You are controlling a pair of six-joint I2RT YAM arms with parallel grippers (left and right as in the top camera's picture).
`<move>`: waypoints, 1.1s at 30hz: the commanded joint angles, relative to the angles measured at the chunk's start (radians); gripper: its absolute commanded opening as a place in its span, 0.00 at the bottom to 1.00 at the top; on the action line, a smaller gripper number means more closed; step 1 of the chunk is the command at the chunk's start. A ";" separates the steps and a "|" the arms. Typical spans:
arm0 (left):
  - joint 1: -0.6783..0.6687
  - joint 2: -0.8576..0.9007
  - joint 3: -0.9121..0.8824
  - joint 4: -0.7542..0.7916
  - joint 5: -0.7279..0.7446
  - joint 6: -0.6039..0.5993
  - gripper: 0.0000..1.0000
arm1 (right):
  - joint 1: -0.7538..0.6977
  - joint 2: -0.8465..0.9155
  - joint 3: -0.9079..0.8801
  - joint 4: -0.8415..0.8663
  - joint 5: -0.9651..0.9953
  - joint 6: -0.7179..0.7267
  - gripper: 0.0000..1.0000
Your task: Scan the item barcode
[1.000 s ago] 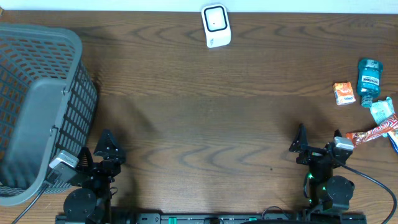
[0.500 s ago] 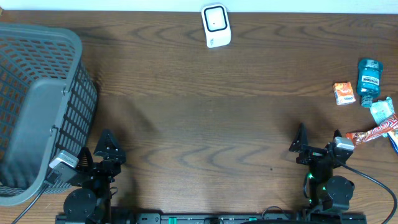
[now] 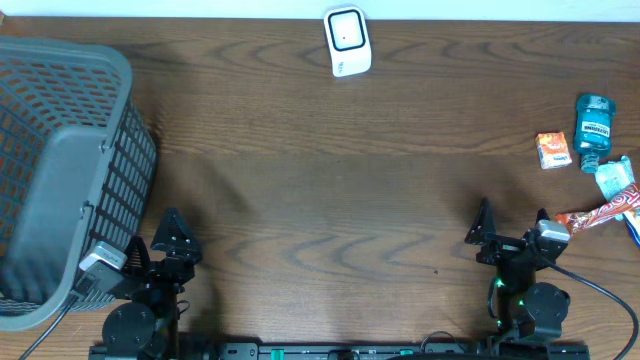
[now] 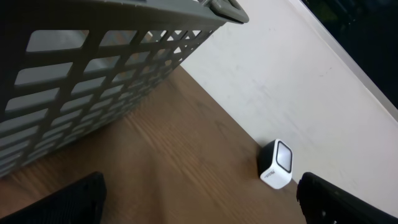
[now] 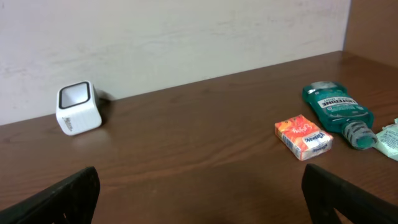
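Observation:
The white barcode scanner (image 3: 347, 42) stands at the table's far edge; it also shows in the left wrist view as a small white box (image 4: 277, 164) and in the right wrist view (image 5: 77, 108). Items lie at the far right: an orange box (image 3: 553, 150) (image 5: 303, 137), a teal mouthwash bottle (image 3: 593, 125) (image 5: 339, 112), a pale green packet (image 3: 615, 180) and a red-and-white wrapper (image 3: 600, 212). My left gripper (image 3: 155, 240) (image 4: 202, 205) hangs open near the front left, nothing between its fingers. My right gripper (image 3: 513, 225) (image 5: 202, 199) is open near the front right, short of the items.
A large grey slatted basket (image 3: 60, 180) (image 4: 93, 74) fills the left side, close beside my left arm. A pale wall runs behind the table's far edge. Brown wood tabletop (image 3: 330, 190) spans the middle between the arms.

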 commanded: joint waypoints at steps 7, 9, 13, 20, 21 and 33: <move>-0.016 -0.007 -0.003 -0.070 -0.075 0.048 0.98 | -0.005 -0.006 -0.002 -0.004 -0.005 0.013 0.99; -0.014 -0.008 -0.016 -0.076 -0.097 0.048 0.98 | -0.005 -0.006 -0.002 -0.004 -0.005 0.013 0.99; -0.014 -0.008 -0.081 -0.004 -0.153 0.050 0.98 | -0.005 -0.006 -0.002 -0.004 -0.005 0.013 0.99; -0.014 -0.008 -0.282 0.381 -0.034 0.319 0.98 | -0.005 -0.006 -0.002 -0.004 -0.005 0.013 0.99; -0.014 -0.008 -0.303 0.435 0.006 0.389 0.98 | -0.005 -0.006 -0.002 -0.004 -0.005 0.013 0.99; 0.008 -0.008 -0.420 0.478 0.114 0.587 0.98 | -0.005 -0.006 -0.002 -0.004 -0.005 0.013 0.99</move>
